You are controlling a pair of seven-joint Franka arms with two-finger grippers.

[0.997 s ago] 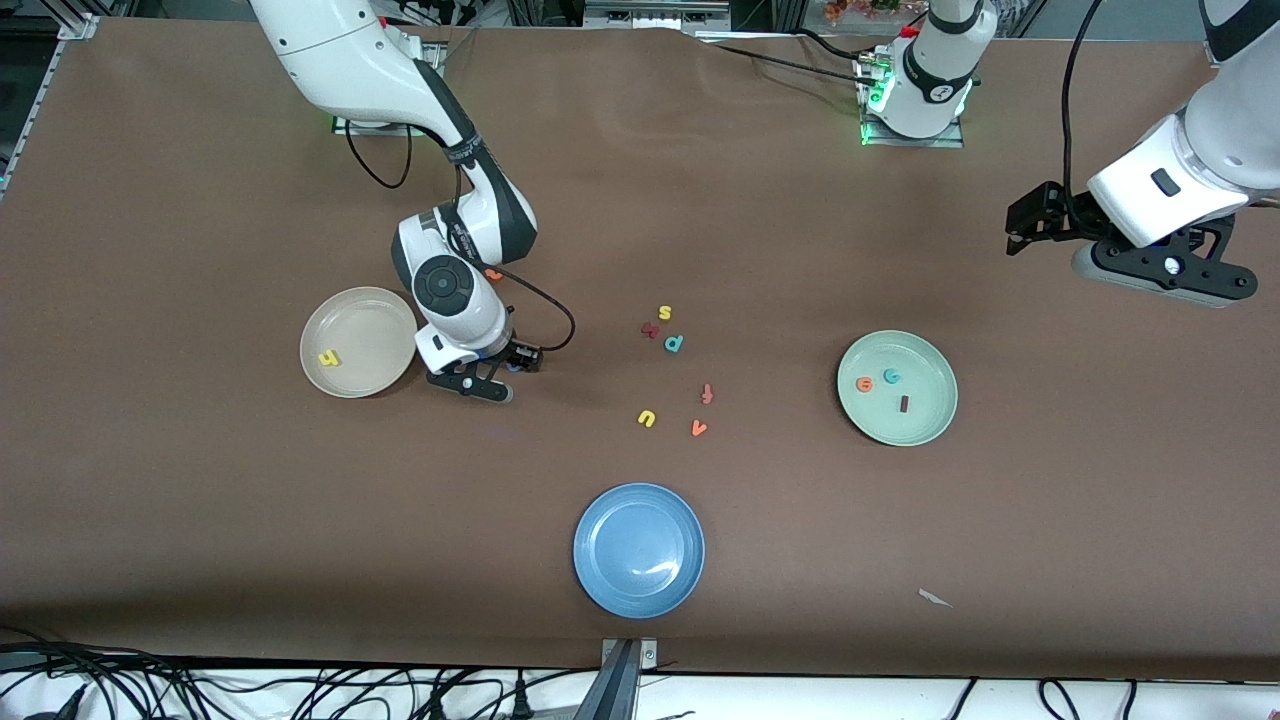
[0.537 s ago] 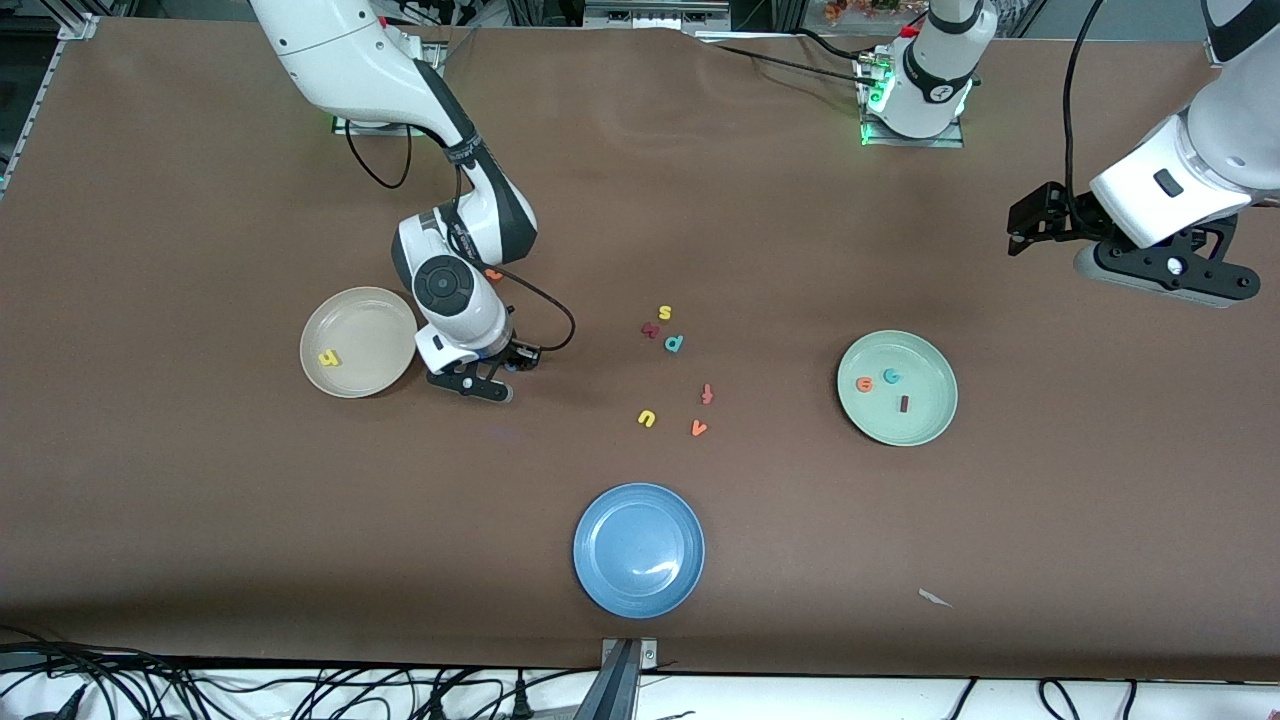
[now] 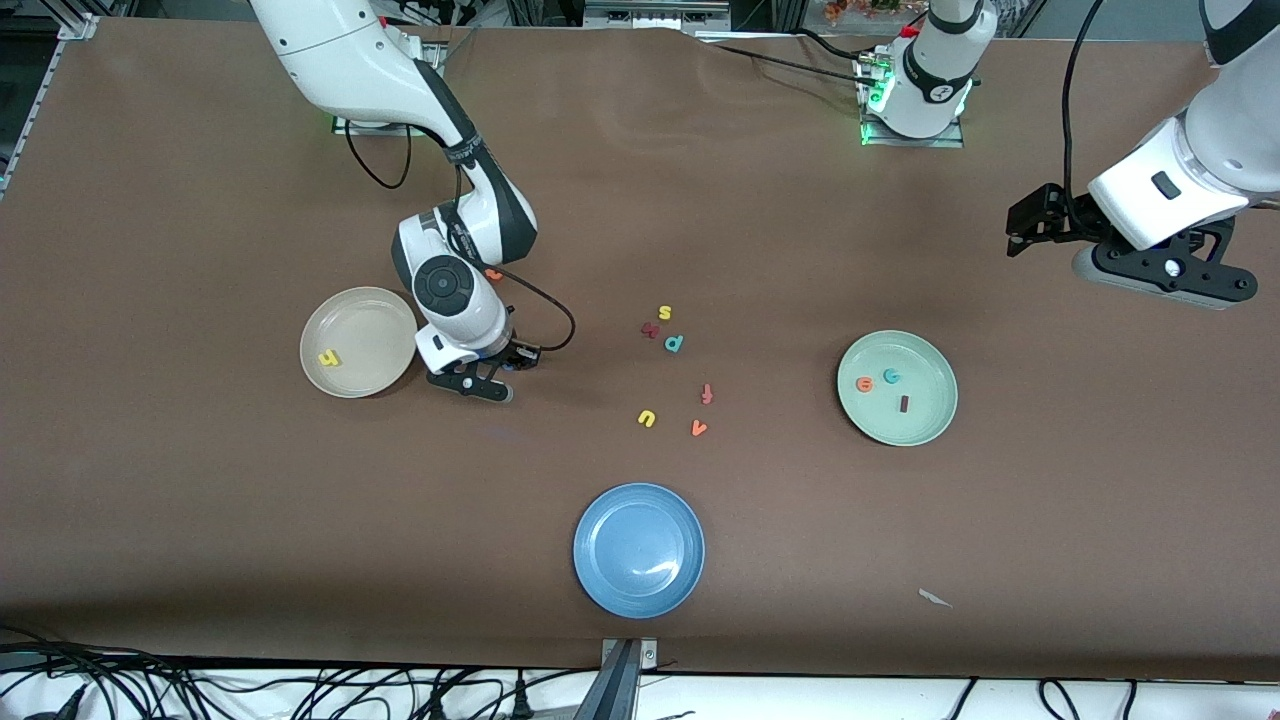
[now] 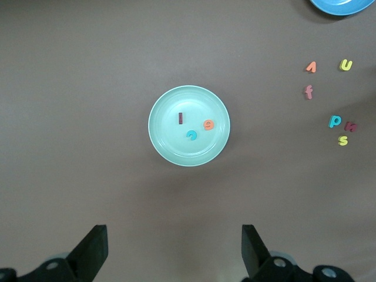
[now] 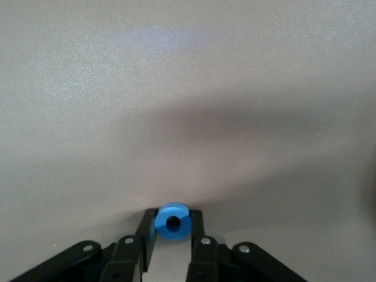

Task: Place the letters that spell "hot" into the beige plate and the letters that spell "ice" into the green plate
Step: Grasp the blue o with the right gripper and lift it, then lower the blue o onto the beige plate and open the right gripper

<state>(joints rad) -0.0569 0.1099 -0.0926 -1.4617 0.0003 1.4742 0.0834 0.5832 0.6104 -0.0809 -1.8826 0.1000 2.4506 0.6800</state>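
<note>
Where pinched: blue o (image 5: 173,221) between right tool (image 5: 171,235) fingertips.

Blue plate (image 3: 638,550) nearest front camera; yellow u (image 3: 646,418), orange v (image 3: 699,428) farther.

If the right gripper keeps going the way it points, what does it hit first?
The right gripper points down at the table beside the beige plate, with the blue o between its fingers. It would likely press the o into the tabletop; the height is unclear.

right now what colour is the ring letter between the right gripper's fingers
Blue; the o shows best in the right wrist view, pinched by the right gripper.
</note>
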